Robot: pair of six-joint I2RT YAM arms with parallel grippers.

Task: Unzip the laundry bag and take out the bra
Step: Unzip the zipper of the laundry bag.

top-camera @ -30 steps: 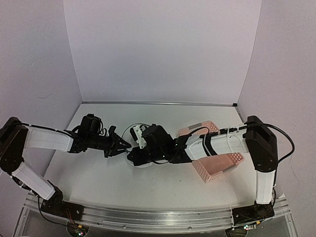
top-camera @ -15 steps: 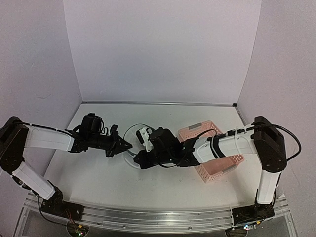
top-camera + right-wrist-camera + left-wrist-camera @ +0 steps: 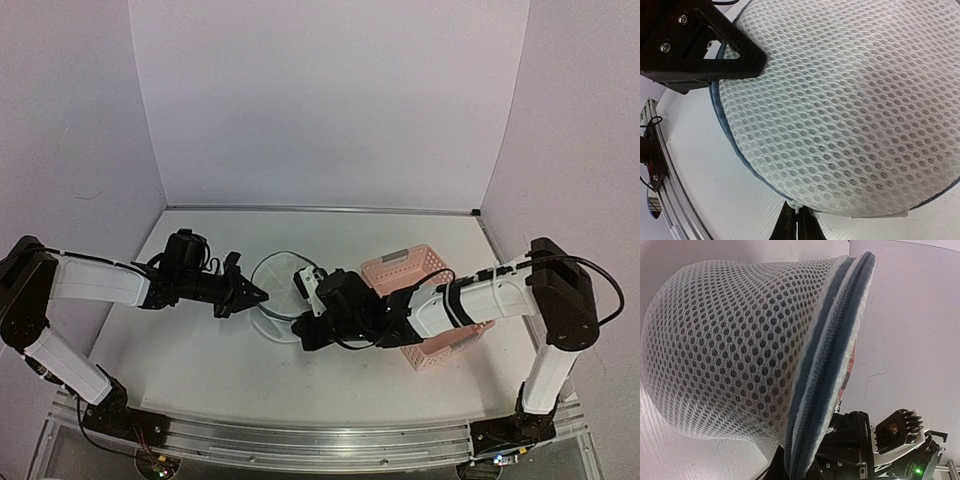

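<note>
1. Left fingers (image 3: pixel 243 291): pressed together at the left edge of the laundry bag (image 3: pixel 276 292). In the right wrist view their black tips (image 3: pixel 715 47) overlap the bag's rim. I read this as a pinch on the rim, though the contact point itself is covered.
2. Right fingers (image 3: pixel 789 229): pressed together, pinching a small white tab (image 3: pixel 798 208) at the bag's near edge. I cannot tell whether this tab is the zipper pull.
3. Laundry bag: it is held above the tabletop (image 3: pixel 190 350) between the two sets of fingers, directly ahead of each. From above it shows as a pale round disc.
4. In the left wrist view the bag's white mesh bulges into a dome just beyond the left fingers and fills most of the frame. The dark zipper rim (image 3: pixel 832 360) runs down the dome's right side. Its two tape halves lie together along the stretch I can see.
5. In the right wrist view the round mesh face (image 3: pixel 850 110) spreads above the right fingertips, with the dark rim showing along its lower left edge.
6. Contents: darker shading shows through the mesh, but I cannot make out the bra.
7. Pink perforated basket (image 3: pixel 405 266): it sits behind the right fingers, alongside the right forearm and apart from the bag.
</note>
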